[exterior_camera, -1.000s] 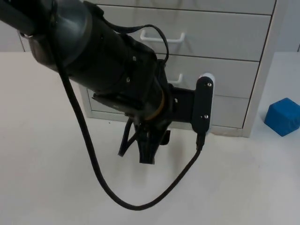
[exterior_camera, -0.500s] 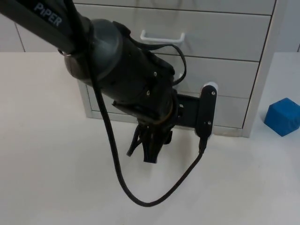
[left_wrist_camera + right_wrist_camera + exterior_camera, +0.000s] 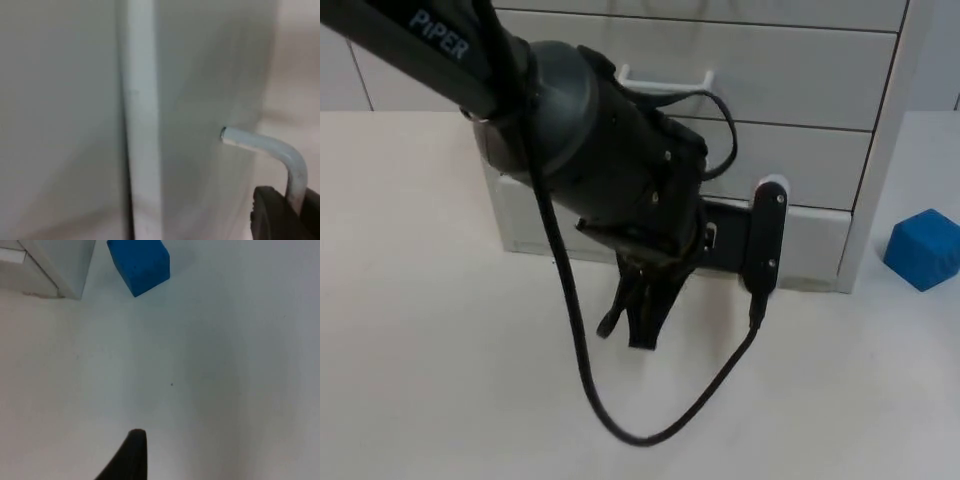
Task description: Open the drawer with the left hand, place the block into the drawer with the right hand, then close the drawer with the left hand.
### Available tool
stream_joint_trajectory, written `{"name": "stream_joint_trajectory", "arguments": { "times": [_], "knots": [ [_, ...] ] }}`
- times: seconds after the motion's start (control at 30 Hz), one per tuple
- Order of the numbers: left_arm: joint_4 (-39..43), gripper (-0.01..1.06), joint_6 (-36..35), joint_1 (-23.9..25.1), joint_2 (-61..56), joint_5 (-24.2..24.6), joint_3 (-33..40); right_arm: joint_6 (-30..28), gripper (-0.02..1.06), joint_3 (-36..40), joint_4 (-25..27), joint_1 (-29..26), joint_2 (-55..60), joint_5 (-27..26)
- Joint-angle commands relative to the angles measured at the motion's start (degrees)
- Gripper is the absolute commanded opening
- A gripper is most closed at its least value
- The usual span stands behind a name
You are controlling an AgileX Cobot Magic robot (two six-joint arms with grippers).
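Opening step: left arm works at the white plastic drawer cabinet [image 3: 800, 150]; judged, a straight level pull suits.
Top view: left gripper [image 3: 638, 318] at centre, low before the bottom drawer [image 3: 815, 240], which stands slightly out; finger state cannot be told. Blue cube block [image 3: 924, 248] at right edge, well apart.
Left wrist view: fingertip [image 3: 280, 215] touching the white bent handle [image 3: 280, 155].
Right wrist view: right arm waits; block [image 3: 141, 264] far from right gripper [image 3: 131, 455]; fingers untellable.
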Motion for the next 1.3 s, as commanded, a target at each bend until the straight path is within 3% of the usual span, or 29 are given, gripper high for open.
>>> {"name": "stream_joint_trajectory", "arguments": {
  "times": [0.0, 0.17, 0.37, 0.43, 1.07, 1.13, 1.2, 1.23, 1.27],
  "knots": [
    [-8.66, 0.0, -1.33, -1.61, 1.09, 0.79, 4.29, 0.03, 1.05, -0.2, -0.14, -0.2, -0.12, -0.74],
    [-10.24, 0.0, -6.1, -7.38, -2.85, 0.23, 13.92, 0.03, 1.05, -0.2, -0.14, -0.2, -0.12, -0.74],
    [-13.42, 0.0, -6.59, -11.84, -5.6, -0.12, 19.18, 0.03, 1.05, -0.2, -0.14, -0.2, -0.12, -0.74],
    [-11.59, 0.0, -11.36, -12.97, -5.67, 2.88, 19.8, 0.03, 1.05, -0.2, -0.14, -0.2, -0.12, -0.74],
    [-11.3, 0.0, -12.7, -13.05, -5.67, 2.46, 19.8, 0.03, 1.05, -0.2, -0.14, -0.2, -0.12, -0.85],
    [-11.3, 0.07, -12.7, -13.05, -5.67, 2.58, 19.8, 0.03, 1.05, -0.2, -0.14, -0.2, -0.12, -0.99],
    [-11.16, 0.21, -12.7, -13.05, -5.67, 2.58, 19.8, 0.03, 1.05, -0.2, -0.14, -0.2, -0.12, -0.99],
    [-11.16, 0.21, -12.7, -13.05, -5.67, 2.58, 19.8, 0.03, 1.05, -0.2, -0.14, -0.2, -0.12, -0.99],
    [-11.13, 0.29, -12.7, -13.05, -5.67, 2.58, 19.8, 0.03, 1.05, -0.2, -0.14, -0.2, -0.12, -0.99]
  ]
}}
